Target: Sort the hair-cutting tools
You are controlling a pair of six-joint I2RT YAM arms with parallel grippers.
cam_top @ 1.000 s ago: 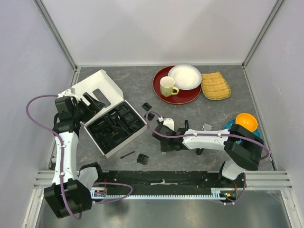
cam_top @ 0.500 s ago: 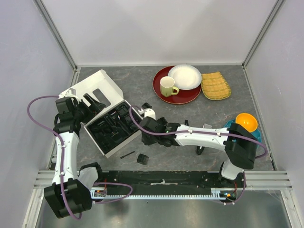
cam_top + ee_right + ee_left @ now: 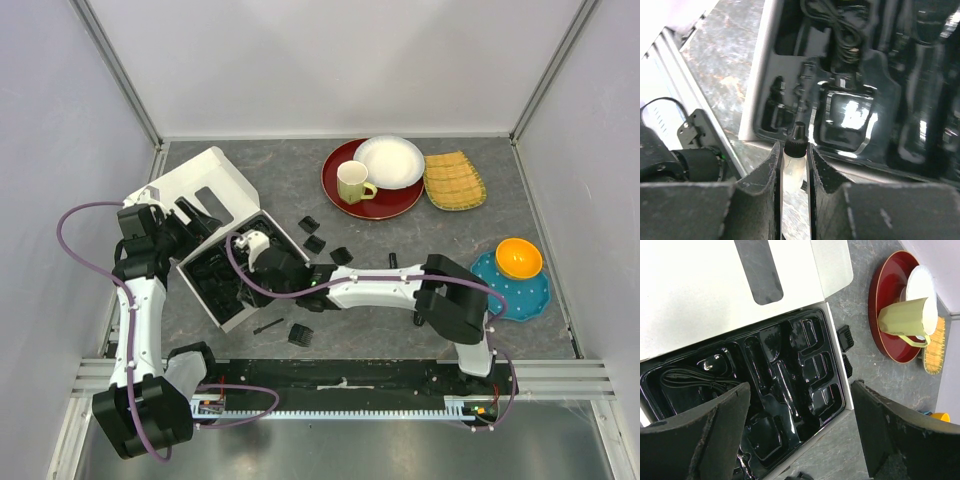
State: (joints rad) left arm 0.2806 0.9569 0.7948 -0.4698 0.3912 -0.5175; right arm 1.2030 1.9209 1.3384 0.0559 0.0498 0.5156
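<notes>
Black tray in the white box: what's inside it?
A coiled black cord lies in one end compartment; the other pockets showing look bare. The left fingers hide a corner of the tray.

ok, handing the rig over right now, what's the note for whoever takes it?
Left gripper: open, empty, hovering over the tray.
Right gripper: shut on a small bottle, at the tray's rim.
Done: cord lies in the tray.
Left: seat the bottle. Three guards lie loose right of the tray. A fourth guard and the comb lie in front of it. Clipper not made out.
</notes>
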